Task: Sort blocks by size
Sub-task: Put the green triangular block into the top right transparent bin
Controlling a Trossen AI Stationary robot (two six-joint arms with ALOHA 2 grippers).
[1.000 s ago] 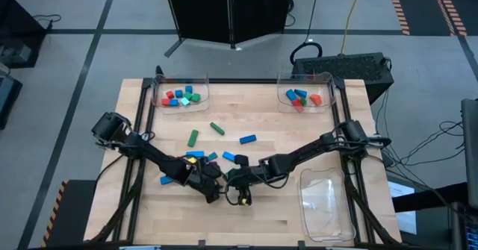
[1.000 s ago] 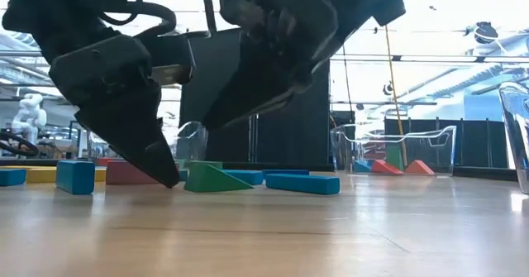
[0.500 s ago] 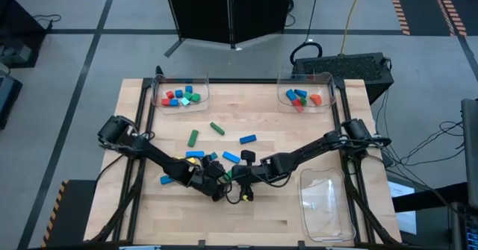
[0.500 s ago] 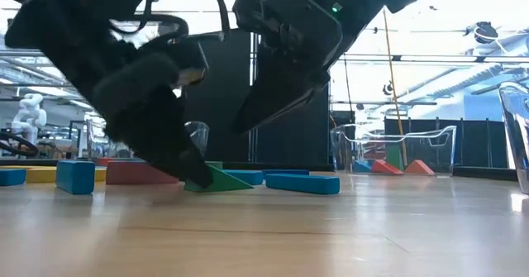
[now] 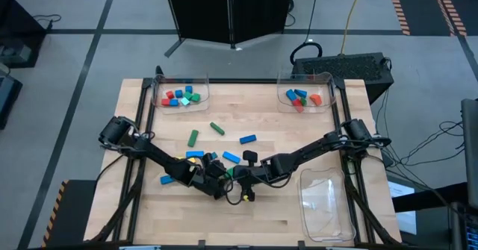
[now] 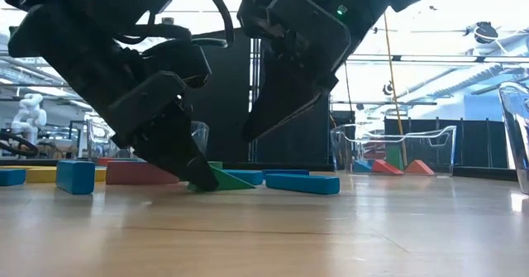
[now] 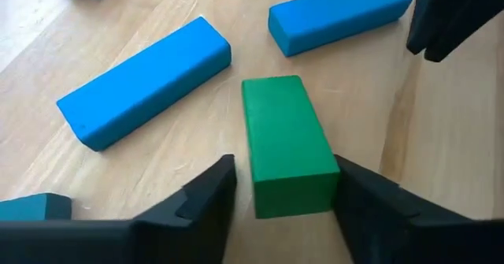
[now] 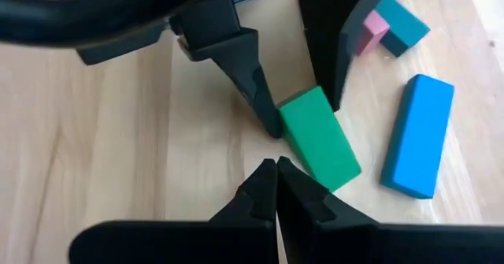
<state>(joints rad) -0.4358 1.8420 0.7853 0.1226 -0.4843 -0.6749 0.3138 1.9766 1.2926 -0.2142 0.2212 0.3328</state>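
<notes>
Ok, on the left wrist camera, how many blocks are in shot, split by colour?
Blue blocks: 3
Green block: 1
Teal block: 1
Total: 5

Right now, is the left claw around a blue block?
No, the left gripper straddles a green block; the blue blocks lie beyond it.

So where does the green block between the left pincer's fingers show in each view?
High: green block hardly visible at the left pincer, table centre.
Low: low wedge shape.
Left wrist: bottom centre.
Right wrist: centre.
Shared landmark: the long blue block beside it.
</notes>
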